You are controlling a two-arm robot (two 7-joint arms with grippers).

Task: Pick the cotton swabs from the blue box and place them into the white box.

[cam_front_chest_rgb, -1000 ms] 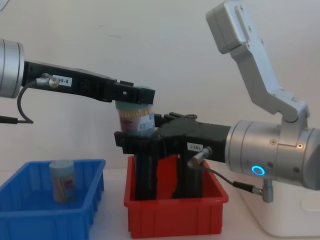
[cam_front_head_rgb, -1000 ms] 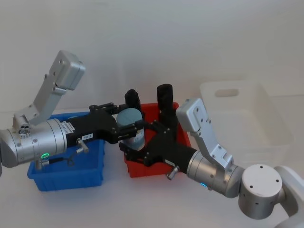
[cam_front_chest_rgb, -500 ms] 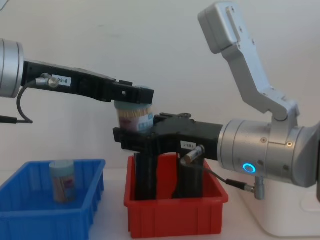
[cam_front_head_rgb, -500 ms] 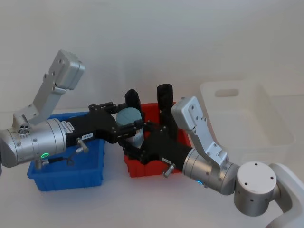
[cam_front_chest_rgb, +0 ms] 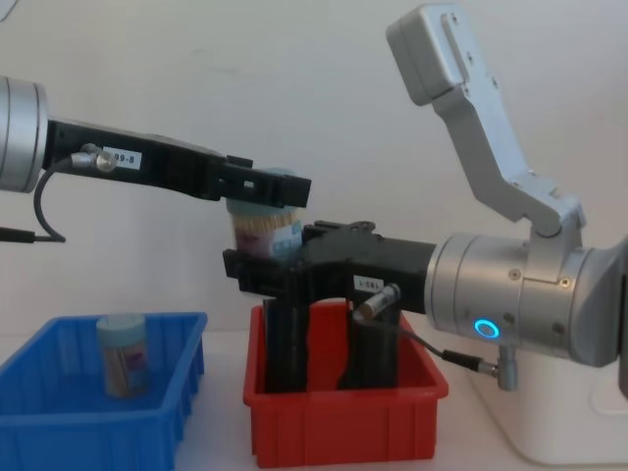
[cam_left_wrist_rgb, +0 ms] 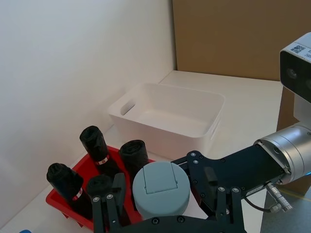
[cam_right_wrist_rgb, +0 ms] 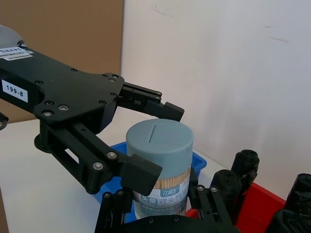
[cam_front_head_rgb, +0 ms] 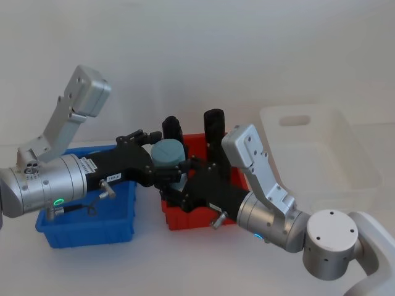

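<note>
Cotton swabs tub (cam_front_chest_rgb: 263, 231) is up in the air between the two arms, upright, hanging over the left end of the red bin (cam_front_chest_rgb: 343, 424) and nowhere near the worktop (cam_front_head_rgb: 154, 268). The left gripper (cam_right_wrist_rgb: 158, 141) is at the top, its fingers (cam_right_wrist_rgb: 142, 175) on either side of the pale lid, and from the left wrist view they look parted a shade wider than the lid, so I call that a loose bracket rather than a grip. The right gripper (cam_right_wrist_rgb: 163, 196) comes in lower, its fingers (cam_right_wrist_rgb: 206, 195) closed snug against the lower part of the labelled body, well below the lid. That reads as a hand-over, with the right arm carrying the weight.

A second tub (cam_front_chest_rgb: 123, 353) stands in the blue box (cam_front_chest_rgb: 59, 417), waiting its turn. The white box (cam_front_head_rgb: 345, 151) sits off to the right beyond the red bin, with the tall black pieces (cam_front_head_rgb: 214, 126) standing in between.

How will it handle? Light, I'd say, and stiff: a hard plastic cylinder with swab sticks showing through the wall. The sides look smooth, so it could slip or twist under a soft squeeze. The lid shows a flip flap on top, which might pop if pinched. The body band is the sounder place to hold. Keep it upright and carry it clear above those black pieces.
</note>
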